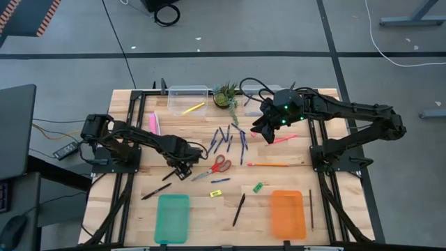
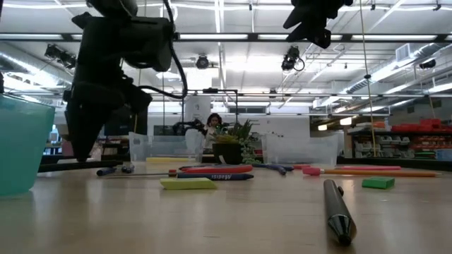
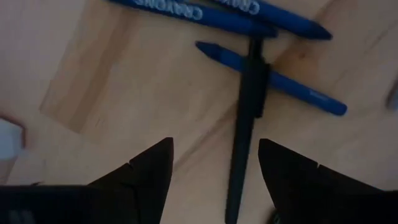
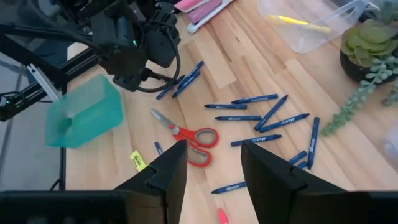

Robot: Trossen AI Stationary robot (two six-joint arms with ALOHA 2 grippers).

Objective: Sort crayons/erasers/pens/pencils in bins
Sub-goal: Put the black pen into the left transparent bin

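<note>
Left gripper (image 3: 214, 163): released, low at centre-left of high view.
Black pen (image 3: 245, 124): between fingers, long axis pointing away.
Right gripper (image 4: 213, 165): released, farther off.

Left arm reached in from the tabletop's left edge, folded low, wrist pitched down over the middle-left of the tabletop. Left pincer (image 1: 182, 167) sat close above the surface, its two dark fingers (image 3: 146, 171) spread apart with a clear gap between them, gripping nothing. In the low view it hung as a dark mass with tips near the wood.

Right arm came in from the right edge, elbow bent, forearm stretched toward the centre-back of the tabletop and held high. Right pincer (image 1: 263, 129) pointed down and leftward, well clear of the surface, fingers (image 4: 163, 171) parted, empty. The two pincers were well apart.
</note>
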